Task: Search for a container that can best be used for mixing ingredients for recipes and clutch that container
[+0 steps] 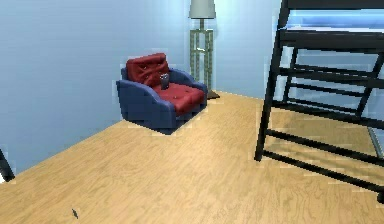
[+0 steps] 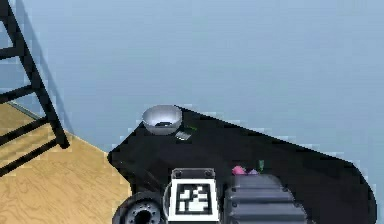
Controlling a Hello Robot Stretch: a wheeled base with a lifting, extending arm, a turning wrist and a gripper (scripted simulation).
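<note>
A grey bowl (image 2: 161, 120) stands near the far left corner of a low black table (image 2: 300, 160) in the arm side view. A small light grey item (image 2: 184, 134) lies just right of the bowl. At the bottom edge, the arm's ribbed grey end (image 2: 262, 202) and a white square with black marks (image 2: 193, 197) rise in front of the table. Left of the square sits the gripper's dark round body (image 2: 135, 212). Its far end cannot be made out, so I cannot tell whether it holds anything.
A pink thing (image 2: 240, 170) and a small green one (image 2: 262, 165) lie on the table near the arm. A black ladder (image 2: 30, 80) leans at the left. The forward view has a blue armchair with red cushions (image 1: 158, 92), a floor lamp (image 1: 203, 45), a black bunk frame (image 1: 325, 90) and open wooden floor (image 1: 170, 170).
</note>
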